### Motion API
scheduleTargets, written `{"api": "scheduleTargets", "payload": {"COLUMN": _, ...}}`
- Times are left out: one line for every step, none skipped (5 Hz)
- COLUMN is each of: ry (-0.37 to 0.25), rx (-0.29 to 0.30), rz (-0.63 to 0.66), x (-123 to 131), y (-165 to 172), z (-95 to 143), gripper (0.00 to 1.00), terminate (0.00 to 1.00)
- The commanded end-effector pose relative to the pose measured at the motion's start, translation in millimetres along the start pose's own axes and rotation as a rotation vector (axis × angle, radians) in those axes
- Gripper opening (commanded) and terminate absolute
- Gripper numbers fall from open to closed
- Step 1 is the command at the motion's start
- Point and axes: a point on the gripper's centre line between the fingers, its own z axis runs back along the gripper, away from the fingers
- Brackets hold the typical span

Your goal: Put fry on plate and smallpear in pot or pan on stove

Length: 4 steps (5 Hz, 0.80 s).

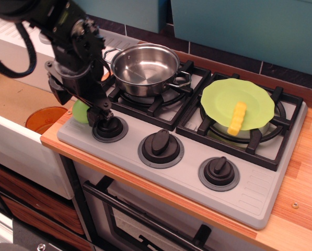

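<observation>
The yellow fry (237,118) lies on the lime-green plate (218,97), which rests on the right burner of the grey stove (250,191). The steel pot (144,67) stands on the left burner with nothing inside. The smallpear (79,111) sits on the stove's front left corner, partly hidden behind the arm. My gripper (79,104) is low over it and open. One finger is to the pear's left, and the other finger (99,113) is to its right, just above the left knob.
Three black knobs (161,146) line the stove's front. An orange cup (45,118) sits in the white sink at the left, below the counter's edge. The wooden counter (302,188) extends to the right, and a teal wall runs along the back.
</observation>
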Motion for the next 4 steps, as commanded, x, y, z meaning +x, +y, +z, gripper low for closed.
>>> {"api": "scheduleTargets", "payload": {"ry": -0.008, "rx": -0.037, "rz": -0.035, "x": 5.4, "y": -3.3, "z": -12.0, "gripper": 1.0, "terminate": 0.0}}
{"api": "scheduleTargets", "payload": {"ry": -0.026, "rx": -0.083, "rz": -0.06, "x": 3.6, "y": -3.1, "z": -21.6, "gripper": 0.0, "terminate": 0.0}}
{"api": "scheduleTargets", "payload": {"ry": -0.024, "rx": -0.073, "rz": -0.059, "x": 5.9, "y": 0.2, "z": -18.5, "gripper": 0.0, "terminate": 0.0}}
{"api": "scheduleTargets", "payload": {"ry": -0.011, "rx": -0.062, "rz": -0.057, "x": 11.2, "y": 7.5, "z": -4.5, "gripper": 0.0, "terminate": 0.0}}
